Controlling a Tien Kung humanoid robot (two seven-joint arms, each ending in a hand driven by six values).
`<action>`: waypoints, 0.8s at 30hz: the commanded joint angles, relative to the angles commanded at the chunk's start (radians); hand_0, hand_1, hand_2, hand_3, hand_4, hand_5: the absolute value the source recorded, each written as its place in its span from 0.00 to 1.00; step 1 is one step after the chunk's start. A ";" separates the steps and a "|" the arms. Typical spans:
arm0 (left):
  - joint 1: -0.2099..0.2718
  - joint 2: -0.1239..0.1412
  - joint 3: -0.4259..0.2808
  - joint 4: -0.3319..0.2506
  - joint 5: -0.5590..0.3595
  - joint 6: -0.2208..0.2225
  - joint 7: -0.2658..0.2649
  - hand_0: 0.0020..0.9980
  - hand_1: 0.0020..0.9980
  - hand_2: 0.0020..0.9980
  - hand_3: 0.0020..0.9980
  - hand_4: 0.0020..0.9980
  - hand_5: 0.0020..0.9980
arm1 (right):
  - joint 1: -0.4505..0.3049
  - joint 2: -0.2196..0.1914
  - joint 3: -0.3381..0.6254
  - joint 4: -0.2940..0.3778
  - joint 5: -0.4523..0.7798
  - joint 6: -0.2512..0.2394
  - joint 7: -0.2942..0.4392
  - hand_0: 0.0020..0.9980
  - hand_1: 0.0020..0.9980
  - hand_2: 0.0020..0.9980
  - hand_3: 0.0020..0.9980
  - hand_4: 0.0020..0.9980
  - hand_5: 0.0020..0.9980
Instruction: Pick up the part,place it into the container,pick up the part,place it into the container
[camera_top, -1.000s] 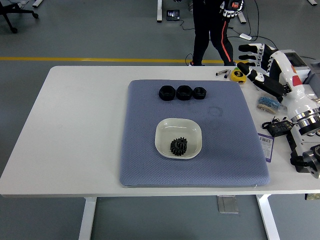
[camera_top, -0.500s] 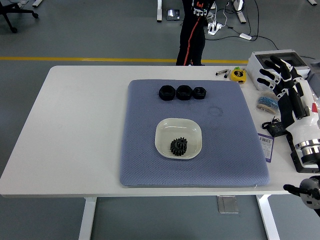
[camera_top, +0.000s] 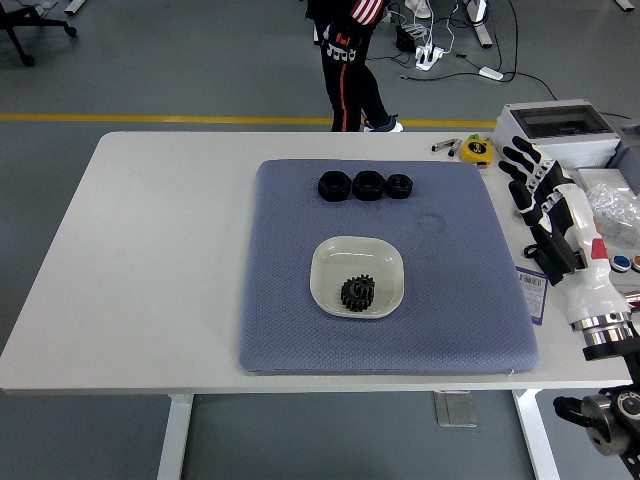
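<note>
A blue-grey mat (camera_top: 300, 300) covers the middle of a white table (camera_top: 150, 250); a yellow tape measure (camera_top: 476, 150) lies off its far right corner, a person's legs (camera_top: 350, 60) beyond.

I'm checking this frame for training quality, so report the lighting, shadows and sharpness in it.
Head view: even, diffuse overhead light; the white bowl casts only a faint soft shadow on the blue mat, with no strong glare. The black gear and three black parts read dark, with little surface detail. The right hand looks reasonably sharp.
</note>
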 joint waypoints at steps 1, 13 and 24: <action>-0.001 0.000 0.003 0.000 -0.005 0.000 -0.001 0.67 0.64 0.69 0.61 0.62 0.64 | -0.003 0.000 0.000 0.002 -0.003 0.001 -0.003 1.00 0.89 0.91 0.96 1.00 0.86; -0.005 0.000 0.012 -0.001 -0.018 0.000 -0.005 0.67 0.64 0.69 0.61 0.62 0.64 | -0.011 0.002 -0.007 0.004 -0.023 0.049 -0.036 1.00 0.97 0.99 1.00 1.00 0.95; -0.009 0.000 0.027 0.000 -0.044 0.004 -0.009 0.67 0.64 0.70 0.61 0.62 0.64 | -0.012 -0.002 -0.005 0.008 -0.027 0.126 -0.101 1.00 1.00 1.00 1.00 1.00 1.00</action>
